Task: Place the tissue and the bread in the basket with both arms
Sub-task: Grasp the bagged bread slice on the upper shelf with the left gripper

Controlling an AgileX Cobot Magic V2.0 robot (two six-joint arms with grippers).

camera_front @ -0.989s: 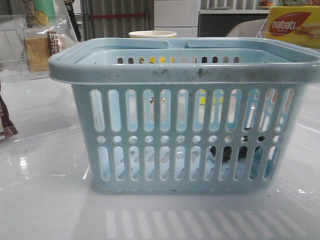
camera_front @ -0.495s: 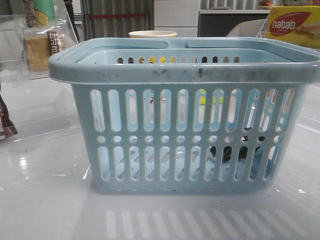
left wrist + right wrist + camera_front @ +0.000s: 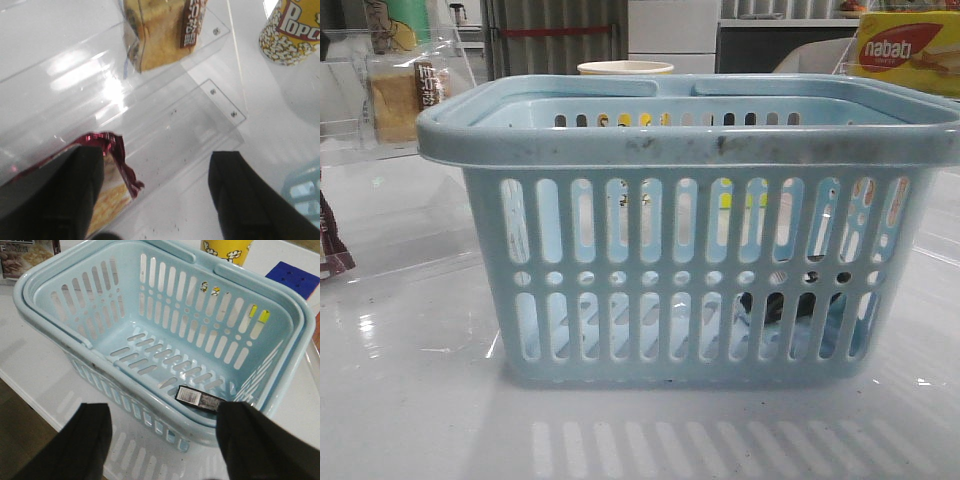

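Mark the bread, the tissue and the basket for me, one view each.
bread [image 3: 160, 35]: left wrist view, on the toast inside the clear bag.
tissue [image 3: 199, 399]: right wrist view, on the pack's dark top face.
basket [image 3: 690, 140]: front view, on the scuffed near rim.

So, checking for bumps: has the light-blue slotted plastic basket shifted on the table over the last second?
No. In the front view the light-blue slotted plastic basket sits in the same spot against the yellow-red nabati box behind it.
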